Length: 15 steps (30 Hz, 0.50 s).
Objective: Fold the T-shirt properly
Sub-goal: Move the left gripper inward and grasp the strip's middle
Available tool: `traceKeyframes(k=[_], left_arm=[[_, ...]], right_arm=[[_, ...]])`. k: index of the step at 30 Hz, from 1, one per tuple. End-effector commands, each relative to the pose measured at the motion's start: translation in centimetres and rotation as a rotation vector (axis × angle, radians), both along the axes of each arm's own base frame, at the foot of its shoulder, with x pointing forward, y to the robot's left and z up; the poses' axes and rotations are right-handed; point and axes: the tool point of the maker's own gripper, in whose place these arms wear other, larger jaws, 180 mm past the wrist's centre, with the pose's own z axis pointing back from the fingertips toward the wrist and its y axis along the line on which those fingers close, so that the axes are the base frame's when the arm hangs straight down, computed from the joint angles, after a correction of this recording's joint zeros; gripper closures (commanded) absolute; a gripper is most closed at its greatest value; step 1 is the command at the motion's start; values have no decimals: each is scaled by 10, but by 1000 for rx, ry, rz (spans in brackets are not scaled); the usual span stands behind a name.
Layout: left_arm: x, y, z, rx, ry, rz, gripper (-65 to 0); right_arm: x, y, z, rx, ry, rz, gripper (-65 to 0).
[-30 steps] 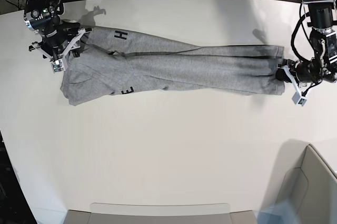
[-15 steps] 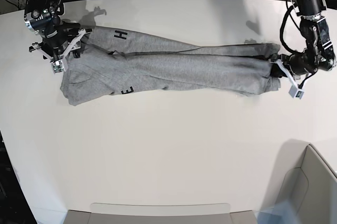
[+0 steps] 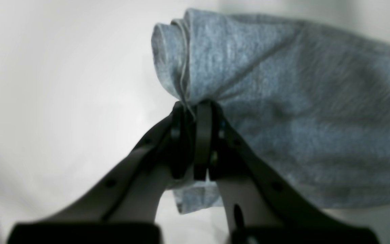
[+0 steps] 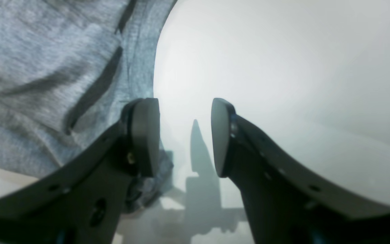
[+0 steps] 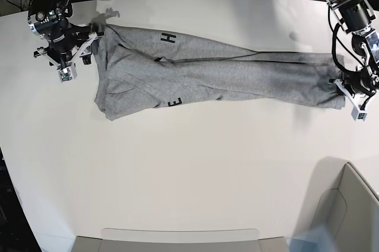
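Left gripper pinched shut on T-shirt end, right gripper open, holding nothing; we keep tension low and flatten the bunched cloth

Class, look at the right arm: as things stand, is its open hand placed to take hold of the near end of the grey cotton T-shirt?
No. The right hand stands open beside the heather-grey cotton T-shirt, one finger against the cloth edge, and nothing lies between; only bare white table shows in the gap.
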Motion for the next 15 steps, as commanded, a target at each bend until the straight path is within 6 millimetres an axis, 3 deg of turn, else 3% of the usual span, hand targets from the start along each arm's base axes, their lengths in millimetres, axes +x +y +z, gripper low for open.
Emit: traceKeyframes(k=[1, 4, 6, 11, 15], left_arm=[[14, 11, 29, 54, -62, -12, 0], [11, 2, 47, 115, -58, -50, 0], [4, -15, 52, 139, -66, -84, 0], [2, -66, 95, 230, -193, -182, 0], [-2, -102, 96, 188, -246, -203, 0]], right_arm=[[8, -1, 11, -8, -45, 10, -252], [9, -1, 12, -8, -47, 10, -252], [9, 0, 11, -7, -46, 13, -252], [17, 1, 16, -4, -66, 13, -252], [17, 1, 16, -4, -68, 13, -252]])
